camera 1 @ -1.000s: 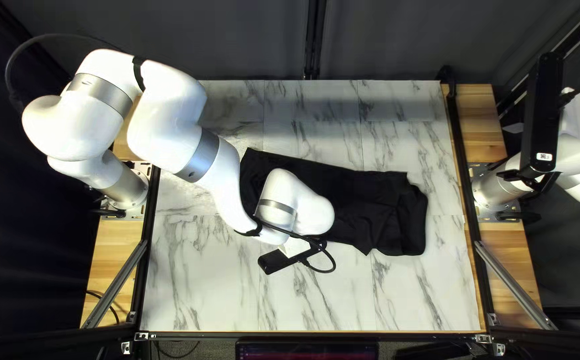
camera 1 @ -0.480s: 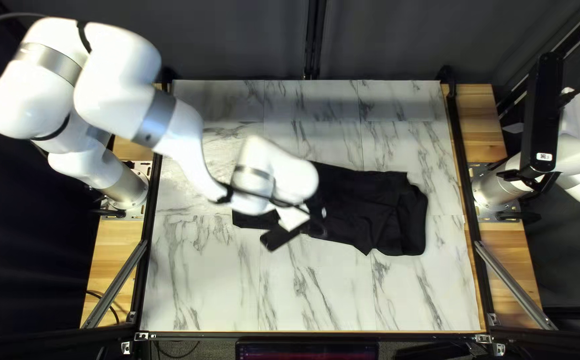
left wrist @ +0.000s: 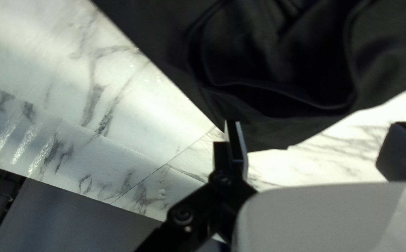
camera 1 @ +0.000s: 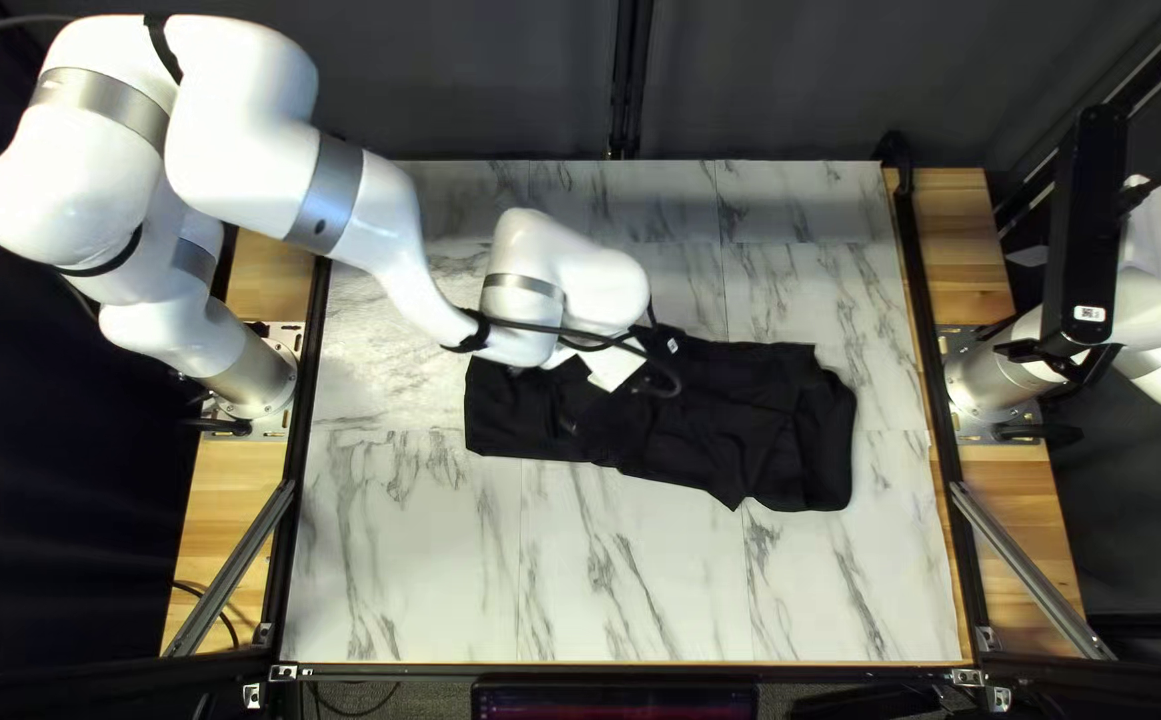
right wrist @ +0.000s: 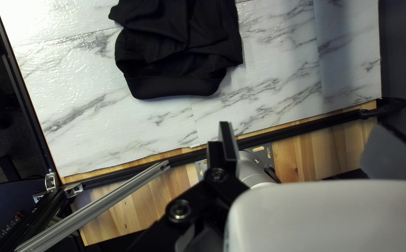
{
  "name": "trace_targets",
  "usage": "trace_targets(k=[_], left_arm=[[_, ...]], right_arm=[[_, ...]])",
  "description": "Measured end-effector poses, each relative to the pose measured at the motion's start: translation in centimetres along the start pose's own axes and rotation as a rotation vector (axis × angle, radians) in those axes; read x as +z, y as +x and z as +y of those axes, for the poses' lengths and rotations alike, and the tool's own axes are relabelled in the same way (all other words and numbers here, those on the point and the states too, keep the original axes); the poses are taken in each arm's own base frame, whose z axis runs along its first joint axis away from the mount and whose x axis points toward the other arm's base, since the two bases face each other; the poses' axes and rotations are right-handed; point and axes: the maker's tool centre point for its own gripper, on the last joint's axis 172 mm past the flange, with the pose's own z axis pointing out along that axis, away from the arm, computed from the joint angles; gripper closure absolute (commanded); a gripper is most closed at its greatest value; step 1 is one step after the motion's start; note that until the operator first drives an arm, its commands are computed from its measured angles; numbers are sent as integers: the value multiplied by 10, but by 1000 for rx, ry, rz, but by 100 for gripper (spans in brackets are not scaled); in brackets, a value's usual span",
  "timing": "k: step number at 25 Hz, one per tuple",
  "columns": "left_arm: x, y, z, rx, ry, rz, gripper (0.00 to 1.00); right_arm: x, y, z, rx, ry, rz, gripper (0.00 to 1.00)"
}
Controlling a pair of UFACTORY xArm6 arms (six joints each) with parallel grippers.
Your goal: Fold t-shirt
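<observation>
Probably to take the far edge of the t-shirt (camera 1: 780, 414), my left gripper (left wrist: 315, 135) hangs wide beside it. The shirt lies lengthwise across the tabletop's (camera 1: 407, 587) middle; my right gripper (right wrist: 305, 135), also wide, hangs near the right edge, presumably leaving room.

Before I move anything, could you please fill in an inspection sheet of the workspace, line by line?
Surface: marble-patterned tabletop, with seams showing.
Job's thing: black t-shirt, lying lengthwise in a long, rumpled strip.
Clutter: nothing seen.
Left tool: open, by the t-shirt's far edge; whether it touches the fabric cannot be told.
Right tool: open, away from the t-shirt.
Cables: a black cable runs along the wrist of my left arm and loops above the t-shirt.
Surroundings: dark curtain behind the far edge; a metal strut at the right; a screen by the near edge.
</observation>
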Motion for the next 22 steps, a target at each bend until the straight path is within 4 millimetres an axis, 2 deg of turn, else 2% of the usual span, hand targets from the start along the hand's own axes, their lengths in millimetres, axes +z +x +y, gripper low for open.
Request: trace_targets(k=[6,11,18,22], left_arm=[[21,15,-23,-72,24,58,0],[41,13,-34,-78,30,73,0],[60,9,-29,-39,17,47,0],[63,-4,-26,-43,20,14,0]], right_arm=[[0,0,0,0,0,0,0],[0,0,0,0,0,0,0],[0,0,0,0,0,0,0],[0,0,0,0,0,0,0]])
